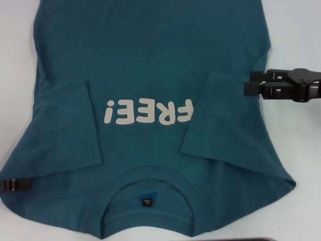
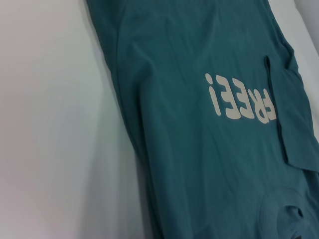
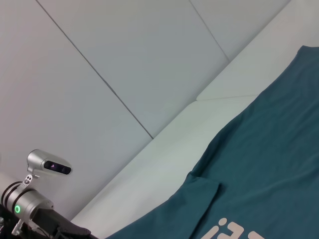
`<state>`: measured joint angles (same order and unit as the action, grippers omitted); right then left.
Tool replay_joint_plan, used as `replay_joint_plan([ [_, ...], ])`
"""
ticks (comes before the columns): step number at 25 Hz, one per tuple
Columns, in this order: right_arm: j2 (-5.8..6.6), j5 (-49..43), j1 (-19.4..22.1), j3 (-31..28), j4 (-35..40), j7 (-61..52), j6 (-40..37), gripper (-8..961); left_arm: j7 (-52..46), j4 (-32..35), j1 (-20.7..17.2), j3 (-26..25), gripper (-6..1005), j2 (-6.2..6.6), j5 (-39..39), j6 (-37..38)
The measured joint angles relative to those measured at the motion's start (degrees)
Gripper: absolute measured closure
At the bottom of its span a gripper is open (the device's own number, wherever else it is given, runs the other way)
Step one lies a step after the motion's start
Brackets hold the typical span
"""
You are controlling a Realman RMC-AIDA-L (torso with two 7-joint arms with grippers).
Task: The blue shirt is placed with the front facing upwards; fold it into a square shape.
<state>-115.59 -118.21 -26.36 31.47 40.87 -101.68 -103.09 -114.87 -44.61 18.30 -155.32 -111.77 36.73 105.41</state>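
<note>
Could snag and unfold the blue shirt's folded sleeve just ahead of right gripper's spread, empty jaws; left gripper parked at shoulder edge.

We see the blue shirt spread on the white table, both sleeves folded inward beside the cream lettering (collar at 6 o'clock). The right gripper hovers at 3 o'clock, the left gripper at 8.

blue shirt: dark teal-blue
lettering: cream
collar label: dark, perhaps navy
bench: white
right end effector: black
</note>
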Motion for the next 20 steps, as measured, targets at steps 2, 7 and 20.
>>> replay_joint_plan([
  [2,-0.01,0.0,0.0,0.0,0.0,0.01,0.0,67,-0.23,-0.02,0.0,0.01,194,0.0,0.0,-0.14],
  [7,0.0,0.0,0.0,0.0,0.0,-0.01,0.0,67,-0.43,-0.04,0.03,-0.31,233,-0.05,0.0,-0.63],
  [20,0.11,0.0,0.0,-0.01,0.0,-0.13,-0.08,67,-1.91,-0.13,0.01,-0.15,453,0.14,-0.08,-3.22],
])
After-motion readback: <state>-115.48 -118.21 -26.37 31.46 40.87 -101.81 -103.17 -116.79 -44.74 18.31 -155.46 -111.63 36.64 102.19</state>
